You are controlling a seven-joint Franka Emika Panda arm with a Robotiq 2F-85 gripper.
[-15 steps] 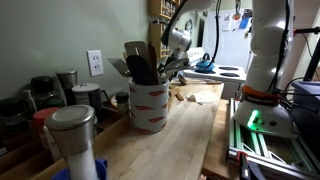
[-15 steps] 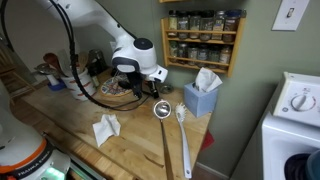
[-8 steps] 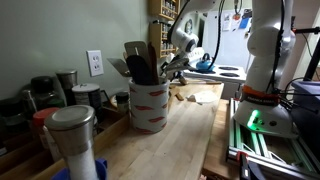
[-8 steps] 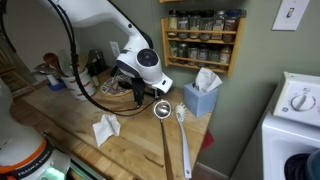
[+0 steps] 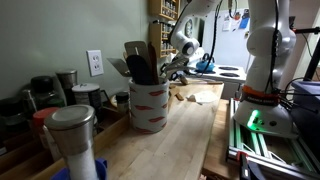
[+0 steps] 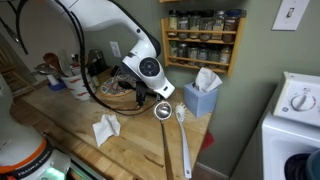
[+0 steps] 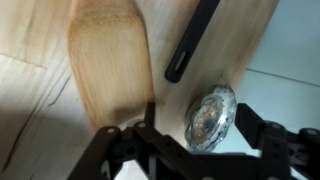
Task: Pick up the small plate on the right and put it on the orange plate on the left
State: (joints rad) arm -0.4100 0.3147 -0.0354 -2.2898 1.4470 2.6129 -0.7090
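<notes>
End effector point(image 7: 190, 152) jaws apart, above metal cup point(image 7: 208, 117) nr counter point(image 7: 40, 120) edge.

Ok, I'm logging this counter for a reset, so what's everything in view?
Utensil crock: one, white and red, on the counter.
Canister: one, steel, nearest the camera.
Tissue box: one, blue, below the spice rack.
Napkin: one, white, crumpled on the counter.
Wooden spatula: one, tan, flat on the counter.
Round metal piece: one, silver, beside the spatula.
Spice rack: one, wooden, wall-mounted.
Tool: one, black, open, above the metal piece.
</notes>
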